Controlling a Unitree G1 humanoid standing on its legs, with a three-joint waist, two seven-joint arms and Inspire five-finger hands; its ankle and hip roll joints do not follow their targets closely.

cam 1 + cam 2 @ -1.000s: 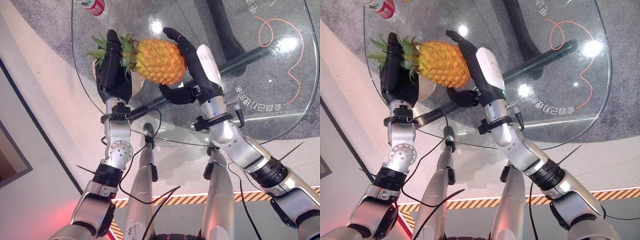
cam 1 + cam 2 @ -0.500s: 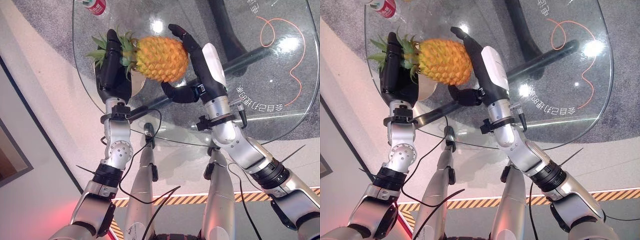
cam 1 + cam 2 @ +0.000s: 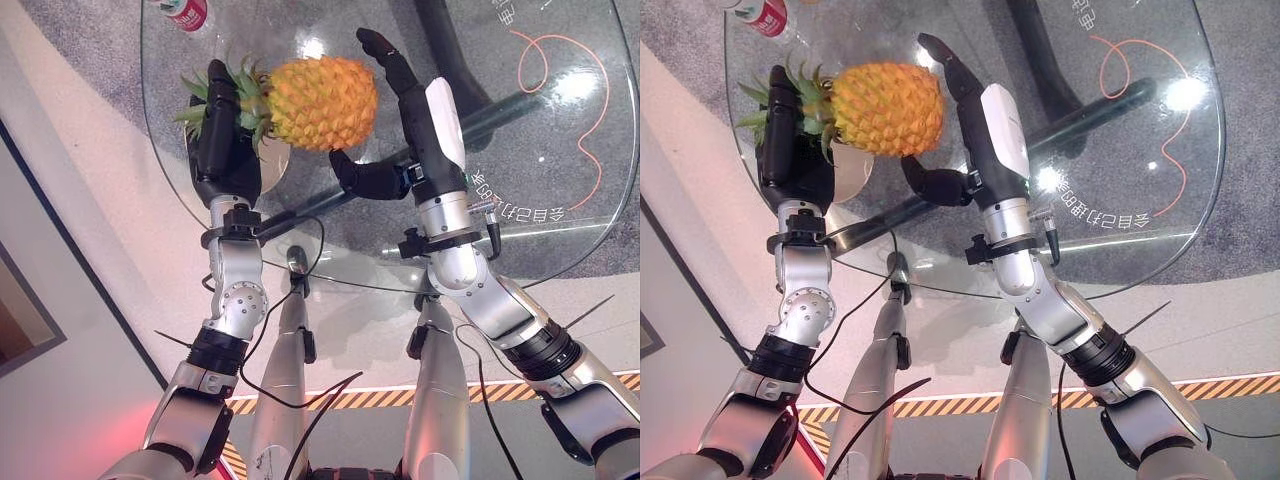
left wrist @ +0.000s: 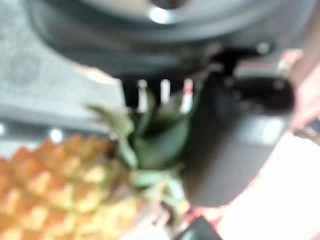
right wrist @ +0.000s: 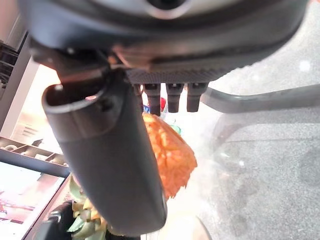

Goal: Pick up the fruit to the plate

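Observation:
A yellow pineapple [image 3: 320, 100] with a green crown hangs above the glass table [image 3: 560, 250], carried between my two hands. My left hand [image 3: 225, 150] stands upright with straight fingers pressed against the leafy crown [image 4: 150, 140]. On the fruit's other side my right hand [image 3: 430, 130] is open, fingers stretched past the fruit's end and the thumb [image 3: 360, 178] a little below it. A pale plate [image 3: 272, 160] lies on the glass under the crown end, partly hidden by my left hand. The right wrist view shows the fruit [image 5: 170, 155] past the thumb.
A clear bottle with a red label [image 3: 185, 12] stands at the table's far left edge. The table's dark base bar [image 3: 500, 105] shows through the glass. An orange printed line curls at the far right. The glass to the right of my right hand is bare.
The pineapple has shifted slightly away from me. My right hand has turned more upright, its fingers straightening off the fruit's end. The left hand has stayed at the crown.

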